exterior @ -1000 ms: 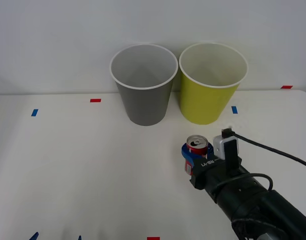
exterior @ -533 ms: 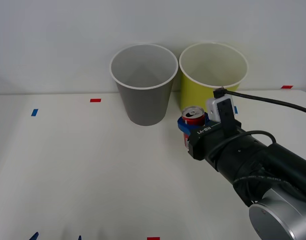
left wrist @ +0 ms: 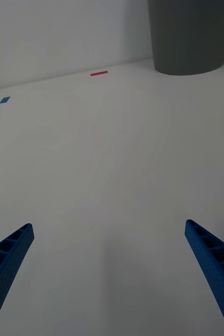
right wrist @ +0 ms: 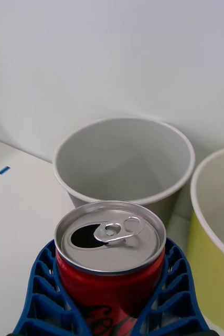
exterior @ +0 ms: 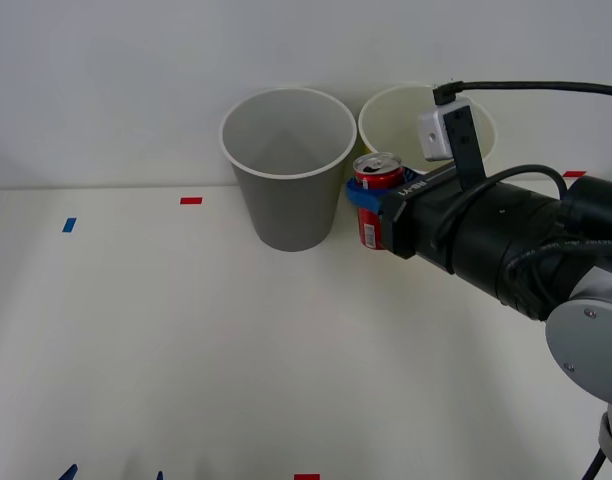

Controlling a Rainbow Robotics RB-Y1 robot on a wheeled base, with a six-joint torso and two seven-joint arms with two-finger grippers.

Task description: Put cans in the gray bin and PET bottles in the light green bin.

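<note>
A small red can [exterior: 377, 198] with a silver top [right wrist: 110, 242] hangs upright in the air, with my right gripper [exterior: 371, 205] shut on it. It is held in front of the gray bin [exterior: 287, 165] and the light green bin [exterior: 391, 115], just below their rims. My right arm covers much of the light green bin in the front view. In the right wrist view the gray bin [right wrist: 123, 160] stands just beyond the can and the light green bin [right wrist: 215, 220] beside it. My left gripper [left wrist: 112, 278] is open low over bare table, its fingertips [exterior: 68, 471] at the table's front edge.
Small red tape marks [exterior: 190, 200] and blue tape marks [exterior: 69, 225] dot the white table [exterior: 166, 340]. A white wall rises directly behind the two bins. No PET bottles are in sight.
My right gripper has lifted the can off the table and carried it up and back toward the bins. The left arm has stayed still.
</note>
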